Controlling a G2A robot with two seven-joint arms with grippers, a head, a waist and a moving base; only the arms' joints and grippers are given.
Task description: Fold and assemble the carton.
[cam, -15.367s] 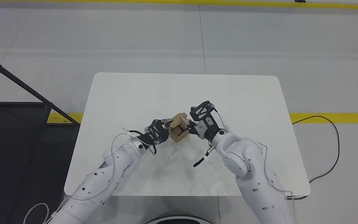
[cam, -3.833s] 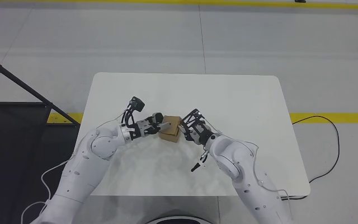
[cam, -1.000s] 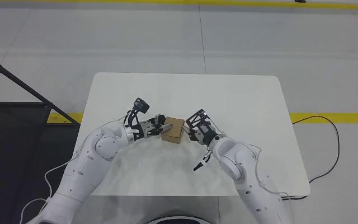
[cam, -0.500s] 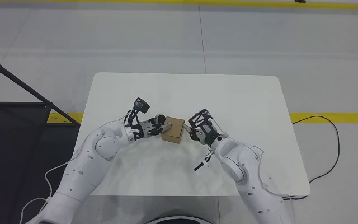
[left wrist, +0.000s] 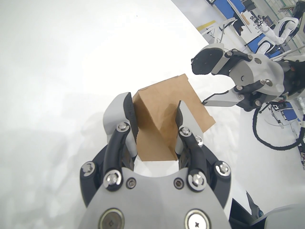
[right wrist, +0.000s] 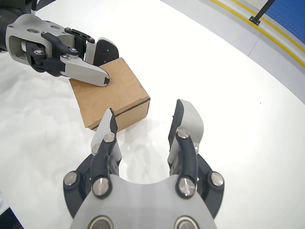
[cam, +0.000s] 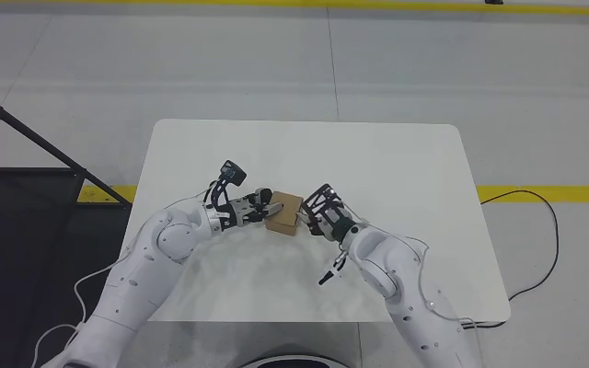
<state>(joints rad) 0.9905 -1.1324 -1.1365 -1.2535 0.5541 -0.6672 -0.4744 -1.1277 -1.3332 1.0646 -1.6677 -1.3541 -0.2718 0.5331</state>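
We see a plain brown cardboard carton (cam: 282, 213) on a white counter (cam: 396, 166). The left gripper (left wrist: 153, 101) and the right gripper (right wrist: 143, 107) are pale grey, with black linkages and silver screws. Their pads (right wrist: 106, 49) are black with a fine dotted pattern. The floor (cam: 230, 64) is light grey with yellow lines (cam: 525, 193), and the cable (cam: 543, 239) on it is black.

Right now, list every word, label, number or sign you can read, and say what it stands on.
No text can be read.
Brown cardboard carton: plain faces, no print.
Yellow floor stripe: a plain line, no lettering.
Screens in the room behind: too small to read.
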